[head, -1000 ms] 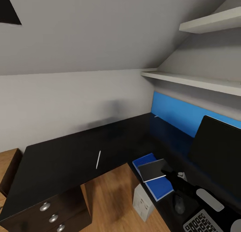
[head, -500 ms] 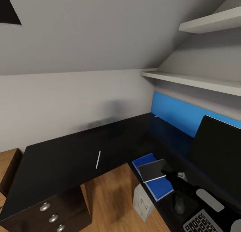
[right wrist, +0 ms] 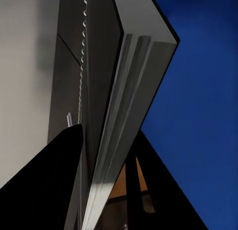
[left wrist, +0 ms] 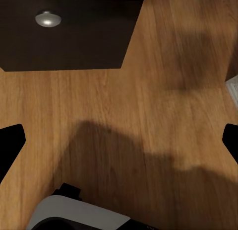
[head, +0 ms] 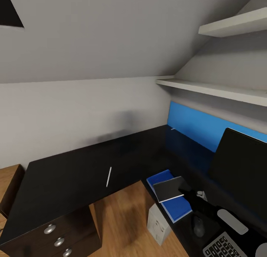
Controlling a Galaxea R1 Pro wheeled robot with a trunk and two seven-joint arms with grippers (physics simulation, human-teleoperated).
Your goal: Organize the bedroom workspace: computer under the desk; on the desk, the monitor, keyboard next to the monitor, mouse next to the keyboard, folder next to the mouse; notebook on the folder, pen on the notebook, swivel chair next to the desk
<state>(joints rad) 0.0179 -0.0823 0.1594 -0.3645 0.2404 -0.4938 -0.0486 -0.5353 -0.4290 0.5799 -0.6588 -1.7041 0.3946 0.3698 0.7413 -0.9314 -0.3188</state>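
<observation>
The right gripper (head: 184, 191) was clamped on the near edge of the notebook (head: 168, 187), which it held just above the blue folder (head: 177, 206) on the black desk (head: 66, 179); in the right wrist view the notebook's page edges (right wrist: 126, 115) ran between the two dark fingers (right wrist: 49, 185), with the folder's blue (right wrist: 208, 91) just beyond. The folder rested near the inner corner of the L-shaped top, one corner reaching the desk's edge. Just beside it, toward the robot, sat the small black mouse (head: 198, 226), and next to that the keyboard (head: 225, 247) at the lower edge of the head view. The monitor (head: 241, 168) stood upright behind them, in front of the blue back panel (head: 193, 127). The pen (head: 109, 176) lay alone on the other wing of the desk, well apart from the folder and notebook. Below the desk edge, the light grey computer (head: 158, 223) stood on the wooden floor (head: 122, 220), and the drawer unit (head: 59, 238) with round silver knobs sat under the pen's wing. The left gripper (left wrist: 119, 140) hung over bare floor near the drawers, its fingertips (left wrist: 10, 140) spread wide with nothing between them. Two white shelves (head: 222, 90) were fixed to the grey wall above.
</observation>
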